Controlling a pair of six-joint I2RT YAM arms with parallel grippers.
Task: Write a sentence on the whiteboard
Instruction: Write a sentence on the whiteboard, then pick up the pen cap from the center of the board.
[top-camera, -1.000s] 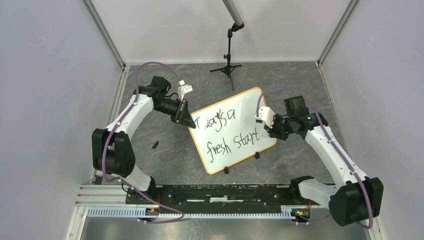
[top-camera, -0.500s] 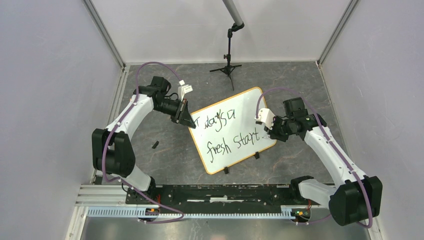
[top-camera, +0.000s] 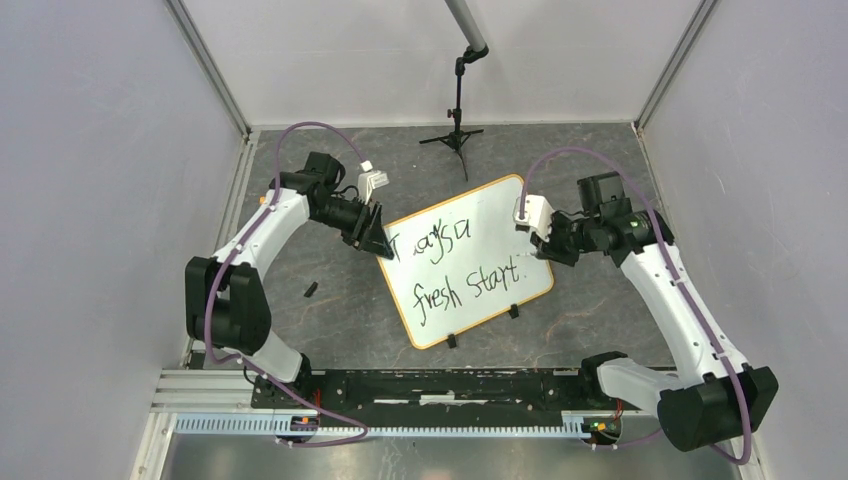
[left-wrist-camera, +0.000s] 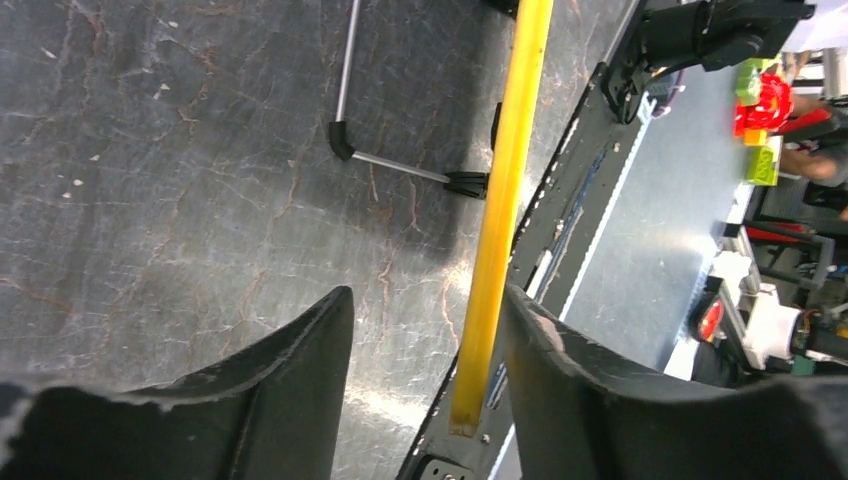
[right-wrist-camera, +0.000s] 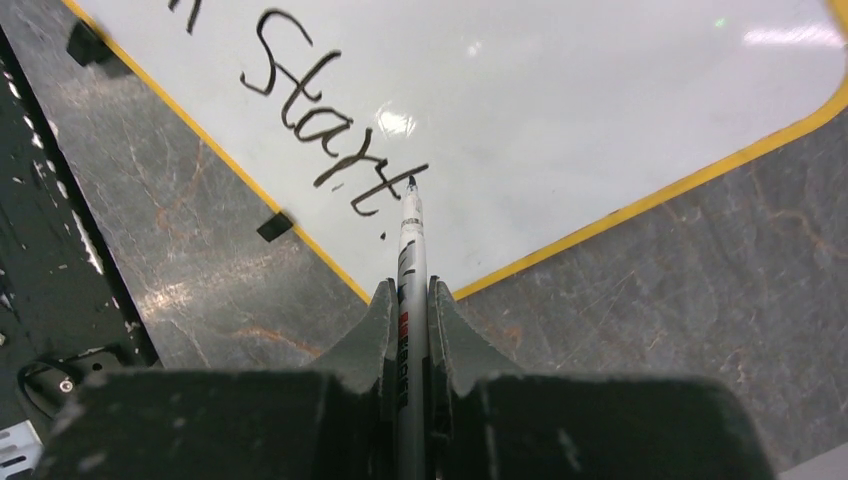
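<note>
Whiteboard, right arm over its corner — right jaws clamping marker, left jaws parted astride rim.

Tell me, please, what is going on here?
The right gripper is shut on a marker, its tip at the last letter of the sentence on the whiteboard. Two lines are already written. The left gripper stands at the board's yellow rim with jaws open, the rim between its fingers but not clamped.
</note>
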